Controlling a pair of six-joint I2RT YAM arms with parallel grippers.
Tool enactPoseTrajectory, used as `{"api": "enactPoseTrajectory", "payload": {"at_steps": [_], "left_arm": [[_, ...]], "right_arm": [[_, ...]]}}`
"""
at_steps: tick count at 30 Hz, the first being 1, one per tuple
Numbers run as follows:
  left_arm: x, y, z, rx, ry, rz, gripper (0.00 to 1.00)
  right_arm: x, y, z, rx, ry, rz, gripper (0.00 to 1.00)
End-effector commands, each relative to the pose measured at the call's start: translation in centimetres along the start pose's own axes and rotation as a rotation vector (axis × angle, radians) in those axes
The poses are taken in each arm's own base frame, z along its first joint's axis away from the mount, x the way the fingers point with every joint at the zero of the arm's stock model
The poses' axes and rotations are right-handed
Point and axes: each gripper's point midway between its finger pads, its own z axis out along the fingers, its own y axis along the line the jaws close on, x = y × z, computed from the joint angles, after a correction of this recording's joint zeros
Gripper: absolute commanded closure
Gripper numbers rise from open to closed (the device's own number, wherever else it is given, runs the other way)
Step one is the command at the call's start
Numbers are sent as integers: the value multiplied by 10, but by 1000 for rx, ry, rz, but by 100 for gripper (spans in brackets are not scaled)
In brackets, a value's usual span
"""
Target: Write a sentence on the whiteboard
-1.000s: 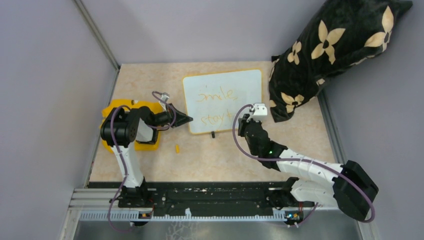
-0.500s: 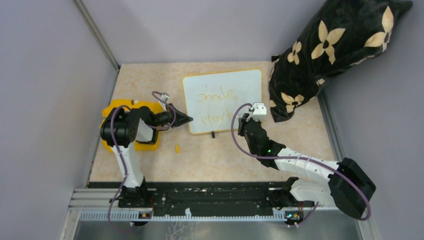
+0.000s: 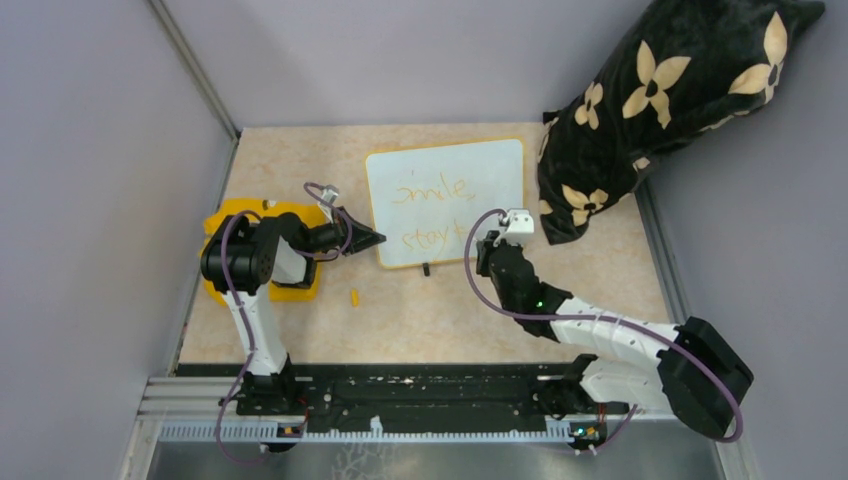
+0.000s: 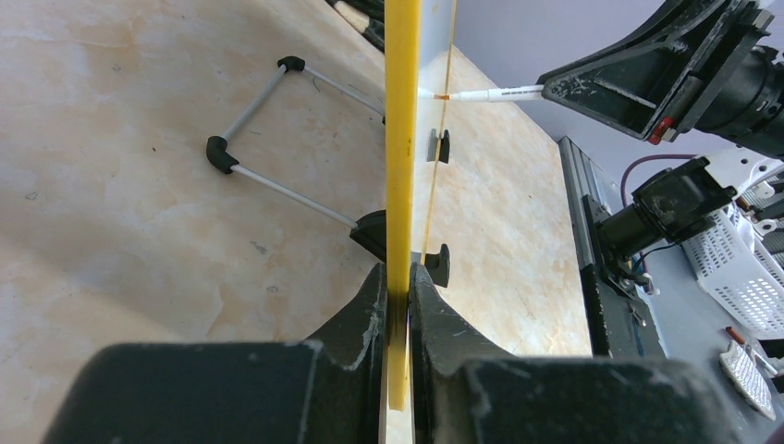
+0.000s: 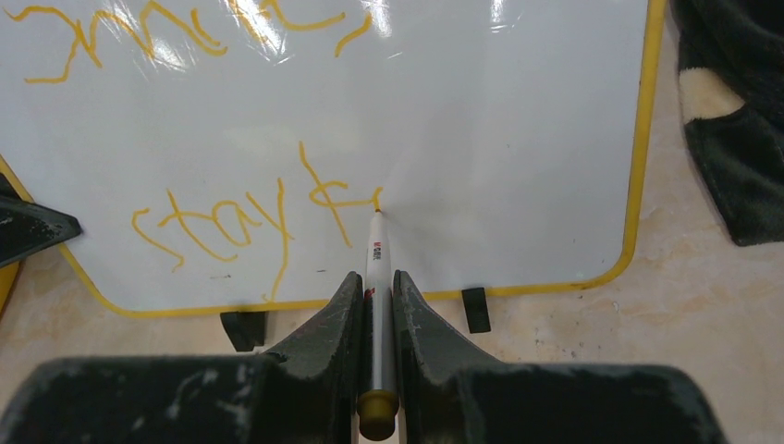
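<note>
**Marker tip on the board, second line partly written**

A small rectangular whiteboard (image 3: 492, 168) with rounded corners and a thin yellow-orange rim stands propped on the beige marbled table (image 3: 300, 160), near its middle. It rests on two small black feet (image 5: 474, 309) along its near edge, with a wire stand (image 4: 268, 139) behind it.

The left pincer (image 4: 398, 277) is pressed together on the board's left rim, pinching it between both fingers low on that edge.

The right pincer (image 5: 377, 294) is clamped on a slim white marker (image 5: 376, 264) with a yellow-orange end cap. The marker points away from the wrist, and its tip touches the board's face in the lower half, right of centre.

The sentence (image 5: 250, 217), in thin orange-yellow cursive, runs in two lines. The upper line reads roughly "smile". The lower line reads "stay", then a "t", and the marker tip sits on a short stroke just right of that letter's crossbar.

A flat yellow cloth-like piece (image 3: 300, 290) lies under the left arm, well left of the board. A tiny yellow piece (image 3: 354, 296) lies on the table between the arms. It is possibly the marker's cap, though it is too small to tell. A black plush cushion (image 3: 680, 90) with cream flower shapes leans at the far right, close beside the board's right edge.
</note>
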Motion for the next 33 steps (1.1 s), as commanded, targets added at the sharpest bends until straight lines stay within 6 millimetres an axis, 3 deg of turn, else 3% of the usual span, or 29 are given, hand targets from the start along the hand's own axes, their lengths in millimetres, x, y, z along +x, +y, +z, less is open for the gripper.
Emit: {"api": "enactPoseTrajectory", "payload": {"at_steps": [1, 7, 17, 33], "left_arm": [[-7, 4, 3, -8, -21, 49, 100], [-7, 4, 3, -8, -21, 49, 100], [-6, 4, 4, -6, -18, 49, 100], [-7, 4, 3, -7, -19, 50, 100]], "right_arm": [[3, -4, -4, -3, 11, 31, 100], [-1, -4, -7, -10, 4, 48, 100], [-42, 0, -12, -7, -99, 80, 100], [-49, 3, 3, 6, -120, 95, 100]]}}
